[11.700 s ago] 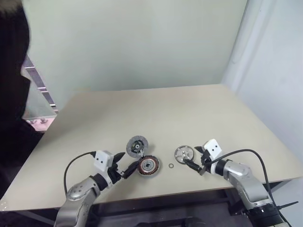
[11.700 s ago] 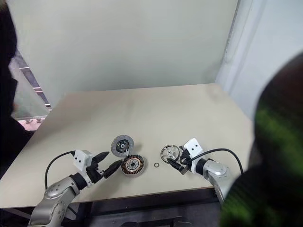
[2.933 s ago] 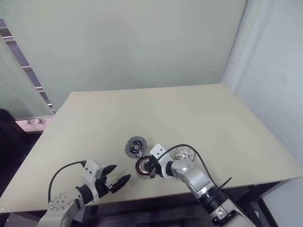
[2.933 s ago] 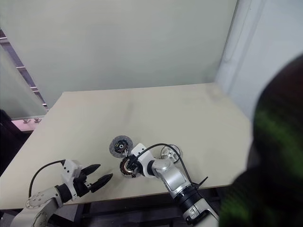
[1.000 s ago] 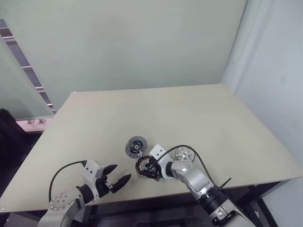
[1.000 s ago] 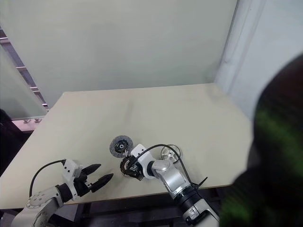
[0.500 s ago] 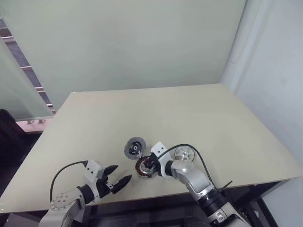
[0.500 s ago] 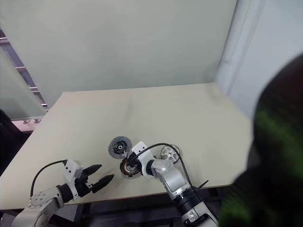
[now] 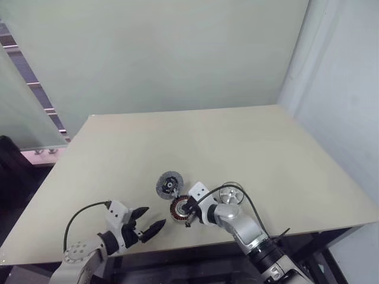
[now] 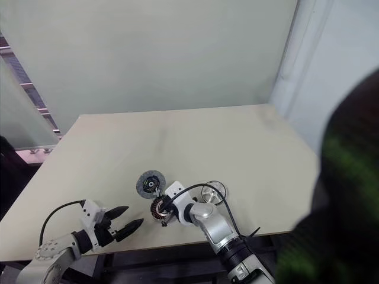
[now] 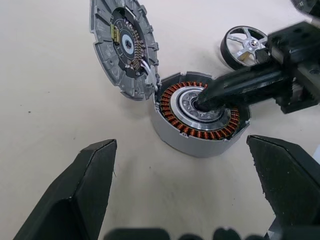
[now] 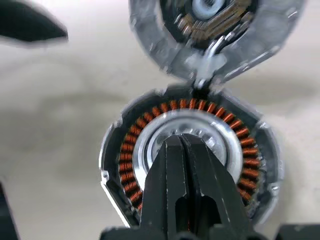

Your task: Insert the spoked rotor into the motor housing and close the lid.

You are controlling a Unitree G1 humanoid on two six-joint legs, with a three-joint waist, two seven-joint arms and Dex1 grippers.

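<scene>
The motor housing [image 9: 179, 207], with copper windings around a silvery centre, stands near the table's front edge. My right gripper [image 12: 182, 142] is shut, its tips resting in that silvery centre with nothing between them; it is also seen as the right gripper [image 11: 201, 104]. The lid [image 9: 169, 184], a dark grey ribbed disc, lies just beyond the housing and touches its rim, joined to it by a short white wire [image 11: 150, 75]. The spoked rotor [image 9: 230, 193] lies on the table behind my right hand. My left gripper [image 9: 151, 220] is open, a short way left of the housing, holding nothing.
The beige table [image 9: 237, 142] stretches away beyond the parts. A black cable [image 9: 237, 188] loops over my right wrist near the rotor. A glass panel [image 9: 29, 112] stands off the table's left side. A dark blurred shape [image 10: 346, 177] covers the right eye view's right edge.
My right gripper's fingers have come together at the housing's centre, where they stood open a second ago. The left arm has kept still.
</scene>
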